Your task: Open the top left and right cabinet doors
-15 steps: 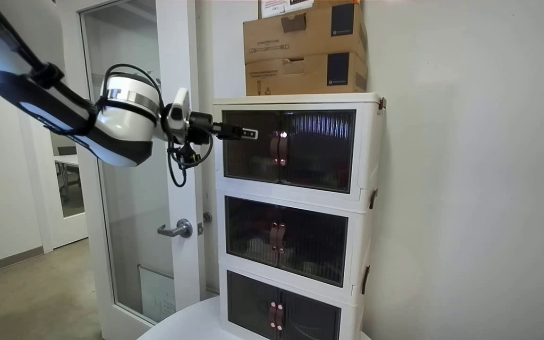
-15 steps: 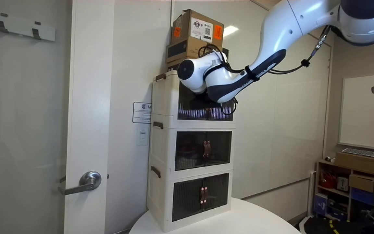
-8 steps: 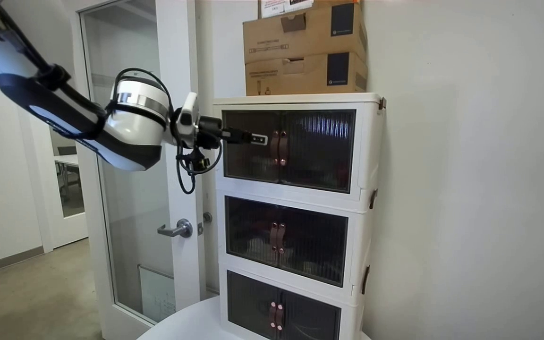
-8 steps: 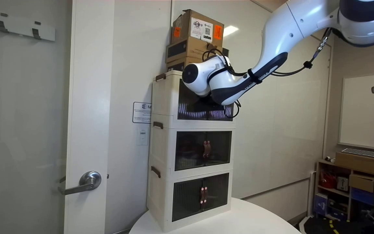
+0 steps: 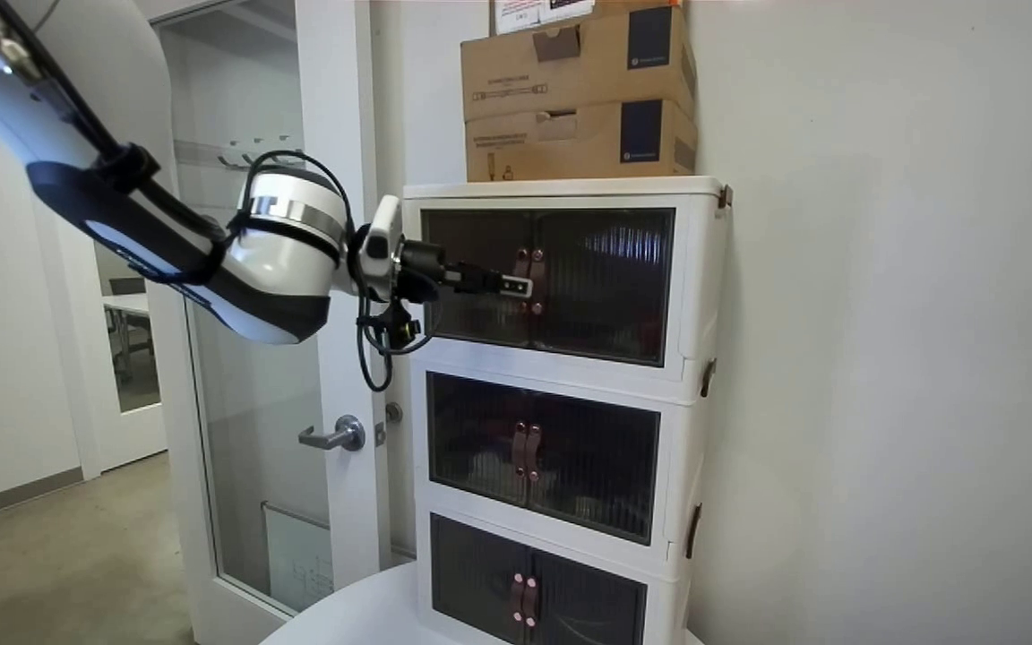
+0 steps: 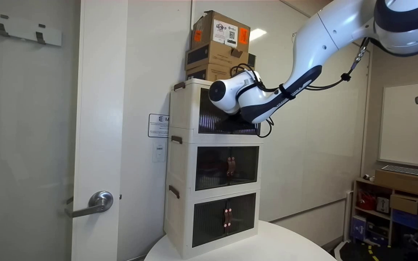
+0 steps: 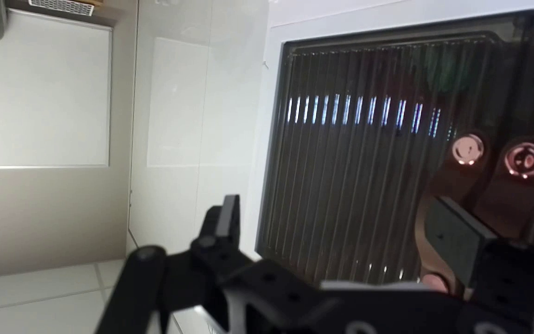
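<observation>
The top left door (image 5: 480, 237) and top right door (image 5: 606, 296) stand closed on one white three-tier cabinet (image 5: 561, 370); near their two handles (image 7: 452, 181), one hand (image 7: 343, 229) has two fingers (image 7: 454, 239) apart.

Smoky-dark top doors (image 5: 606, 300), white cabinet (image 5: 561, 374)
Fine ribs stripe the doors; brown handles (image 7: 454, 178), rose-pink studs (image 7: 467, 148); tan boxes (image 5: 552, 81).

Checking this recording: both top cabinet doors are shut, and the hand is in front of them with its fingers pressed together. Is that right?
Not quite: in the wrist view, the hand is open, its fingers spread apart. The rest stands: the top left door and top right door are shut, with the hand in front of them.
</observation>
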